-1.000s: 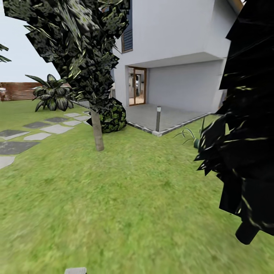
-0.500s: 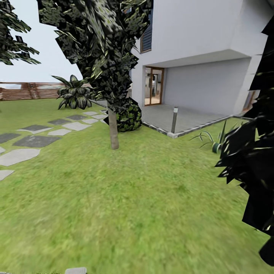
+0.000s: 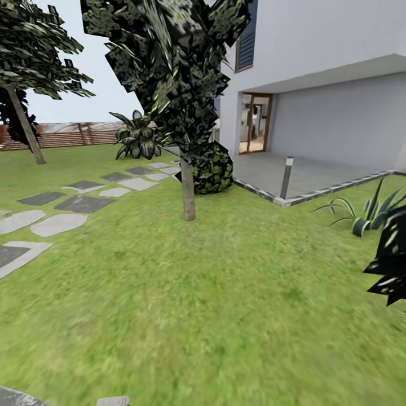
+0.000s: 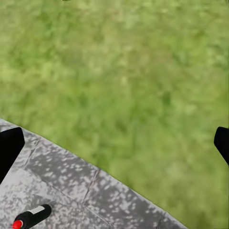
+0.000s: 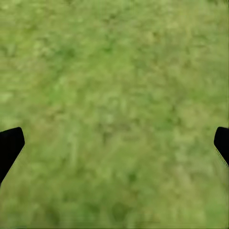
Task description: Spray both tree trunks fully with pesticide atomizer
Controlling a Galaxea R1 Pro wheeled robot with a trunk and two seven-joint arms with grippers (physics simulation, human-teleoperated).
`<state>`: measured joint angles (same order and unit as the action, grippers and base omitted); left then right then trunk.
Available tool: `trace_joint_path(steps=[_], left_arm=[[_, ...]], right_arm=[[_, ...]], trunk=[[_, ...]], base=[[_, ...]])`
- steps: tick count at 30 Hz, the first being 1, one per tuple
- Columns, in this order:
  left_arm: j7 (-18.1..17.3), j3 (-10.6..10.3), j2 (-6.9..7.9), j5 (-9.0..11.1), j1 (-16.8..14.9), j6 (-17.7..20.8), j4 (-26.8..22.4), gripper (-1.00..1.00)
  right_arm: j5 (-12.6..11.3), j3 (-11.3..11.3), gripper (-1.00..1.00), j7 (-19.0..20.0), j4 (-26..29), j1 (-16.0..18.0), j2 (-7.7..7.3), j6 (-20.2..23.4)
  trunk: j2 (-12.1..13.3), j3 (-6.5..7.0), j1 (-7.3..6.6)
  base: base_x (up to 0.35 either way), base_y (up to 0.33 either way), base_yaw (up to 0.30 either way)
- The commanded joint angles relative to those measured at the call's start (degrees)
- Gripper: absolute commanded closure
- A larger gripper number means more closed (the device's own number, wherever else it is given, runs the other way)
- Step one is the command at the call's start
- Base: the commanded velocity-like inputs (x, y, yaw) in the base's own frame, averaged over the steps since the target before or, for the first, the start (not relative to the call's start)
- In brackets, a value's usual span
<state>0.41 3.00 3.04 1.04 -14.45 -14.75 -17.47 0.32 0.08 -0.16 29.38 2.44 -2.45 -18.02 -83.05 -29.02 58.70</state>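
The pesticide atomizer [image 4: 32, 217], a slim dark bottle with a red top, lies on its side on the grey speckled concrete floor [image 4: 67, 183] near its curved edge with the lawn. My left gripper [image 4: 115, 145] hangs open above that edge, its black fingertips [image 4: 9, 149] wide apart, with the bottle off to one side of them. My right gripper [image 5: 114, 143] is open over plain grass with nothing between its fingers. The two thick pale-trunked trees are out of view.
The lawn [image 3: 225, 293] stretches ahead. A thin-trunked tree with dark jagged foliage [image 3: 188, 194] and a round bush [image 3: 214, 172] stand mid-view, stepping stones [image 3: 56, 224] and the fence [image 3: 73, 134] lie left, the white house [image 3: 327, 84] and a bollard [image 3: 286, 177] right. Black foliage [image 3: 392, 265] juts in at right.
The whole head view has swung left: the house and near tree slid right, the black foliage at right mostly left the picture, and another thin-trunked tree came in at far left.
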Motion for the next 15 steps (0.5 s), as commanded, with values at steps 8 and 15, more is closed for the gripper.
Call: trace_joint_path(steps=[8, 15], left_arm=[[0.0, 0.1, -0.05, 0.1, -0.1, -0.2, 0.0, -1.0], [0.0, 0.1, -0.05, 0.1, -0.1, -0.2, 0.0, -1.0]], right_arm=[[0.0, 0.0, -1.0, 0.0, 0.0, 0.0, -0.01, -0.2], [0.0, 0.0, -1.0, 0.0, 0.0, 0.0, -0.01, -0.2]], trunk=[[0.0, -0.06, 0.03], [0.0, -0.06, 0.03]], base=[[0.273, -0.161, 0.277], [0.197, -0.213, 0.277]])
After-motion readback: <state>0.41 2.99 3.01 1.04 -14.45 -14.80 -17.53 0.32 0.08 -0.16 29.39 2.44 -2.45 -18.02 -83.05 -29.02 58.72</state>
